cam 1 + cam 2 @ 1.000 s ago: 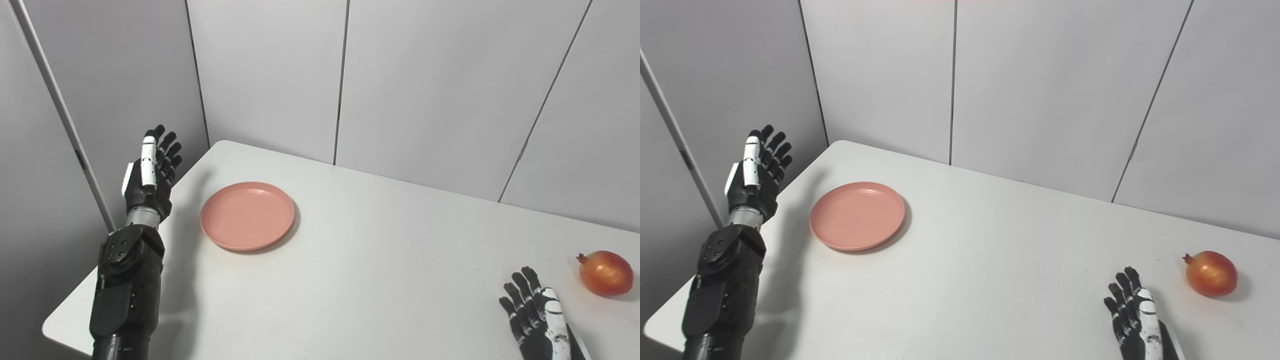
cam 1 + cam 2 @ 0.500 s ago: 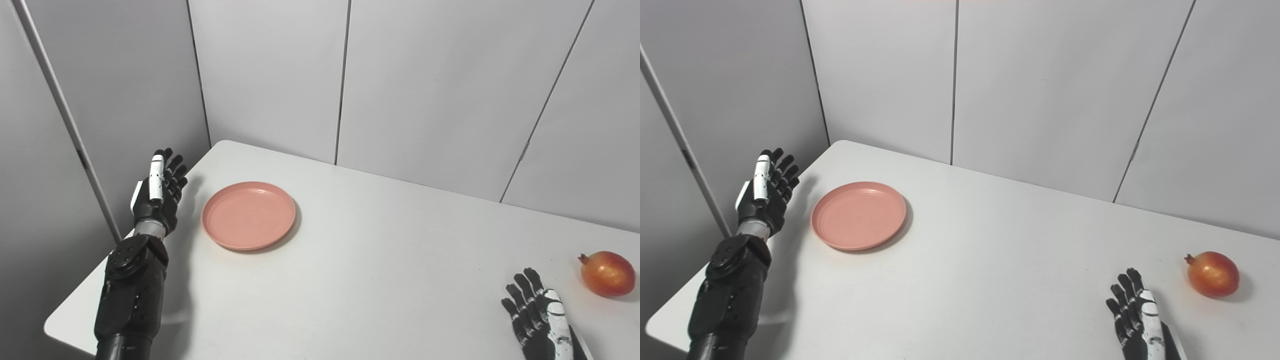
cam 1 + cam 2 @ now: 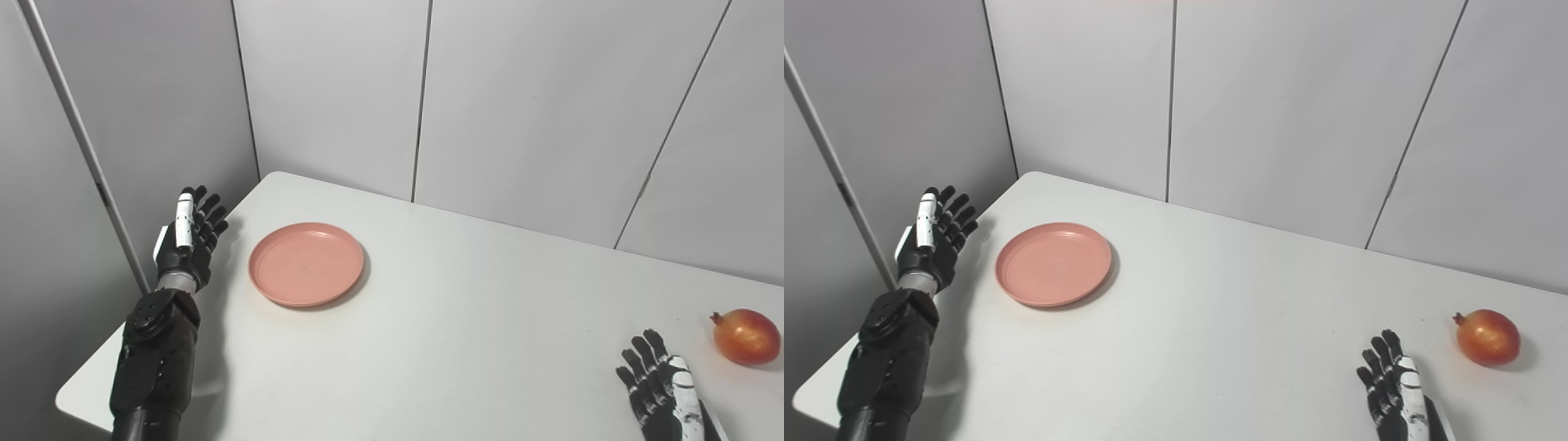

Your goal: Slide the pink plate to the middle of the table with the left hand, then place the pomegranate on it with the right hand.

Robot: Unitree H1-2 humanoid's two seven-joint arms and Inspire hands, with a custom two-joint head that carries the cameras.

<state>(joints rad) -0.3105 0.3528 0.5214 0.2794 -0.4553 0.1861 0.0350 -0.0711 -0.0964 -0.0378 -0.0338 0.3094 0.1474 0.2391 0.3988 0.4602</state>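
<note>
A round pink plate [image 3: 305, 263] lies on the left part of the white table [image 3: 465, 318], with nothing on it. My left hand [image 3: 187, 236] hovers at the table's left edge, a short way left of the plate and not touching it, fingers spread and pointing away. A red-orange pomegranate [image 3: 746, 337] rests near the table's right edge. My right hand [image 3: 661, 392] is at the bottom right, open and flat, just left of and nearer than the pomegranate, apart from it.
Grey wall panels [image 3: 527, 104] close off the table at the back and left. The table's rounded left corner [image 3: 67, 404] is beside my left forearm [image 3: 153, 361].
My left hand dropped from a raised pose to near table height at the left edge, then drew slightly back to the left. The plate, pomegranate and right hand stay put; the camera shifted slightly.
</note>
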